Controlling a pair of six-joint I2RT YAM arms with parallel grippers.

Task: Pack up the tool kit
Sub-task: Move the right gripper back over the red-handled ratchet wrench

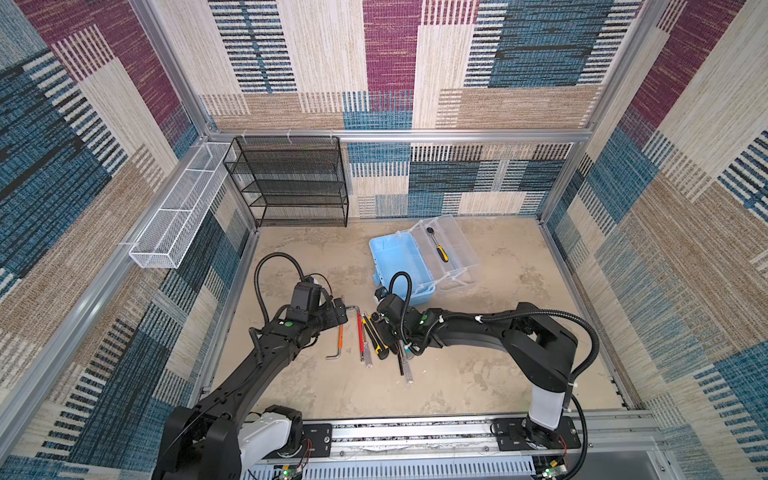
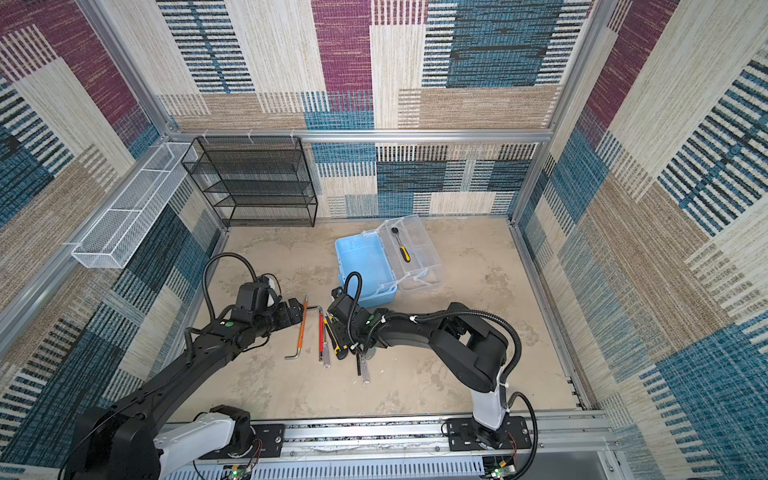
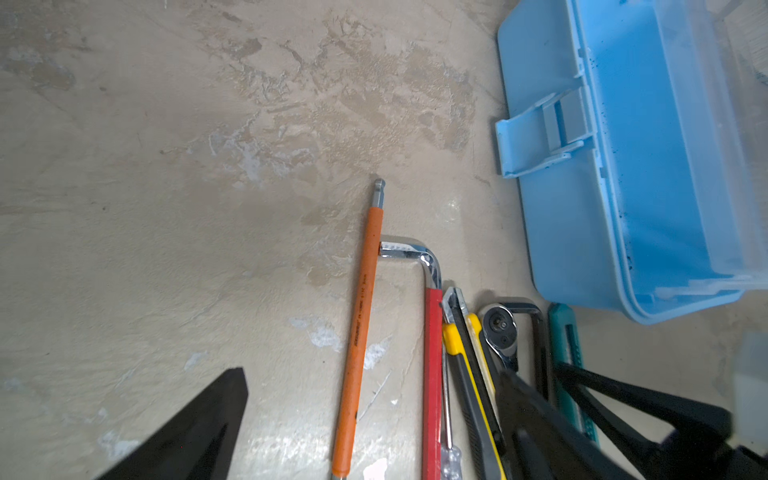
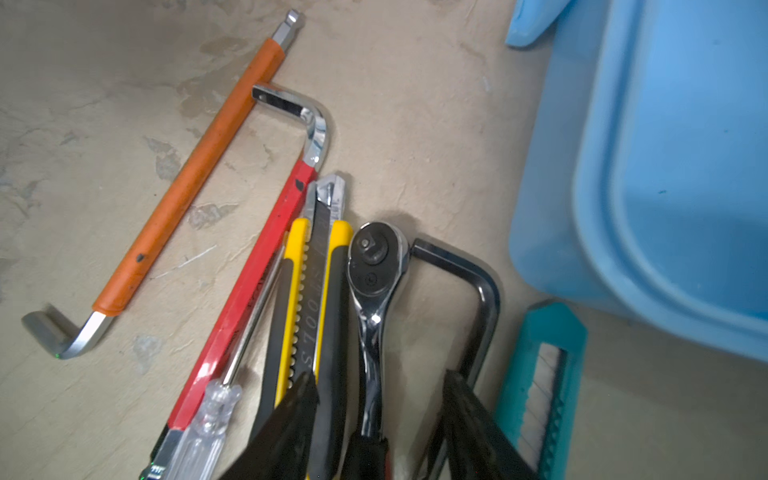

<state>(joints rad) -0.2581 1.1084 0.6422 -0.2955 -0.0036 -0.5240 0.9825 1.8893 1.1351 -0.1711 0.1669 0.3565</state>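
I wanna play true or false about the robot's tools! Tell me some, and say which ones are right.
1. The blue case is open. True.
2. A ratchet with a yellow-and-black handle lies in its clear part. True.
3. The orange hex key is inside the case. False: it lies on the table.
4. The left gripper holds a tool. False: it is open and empty.
5. The right gripper straddles the chrome ratchet with its jaws apart. True.
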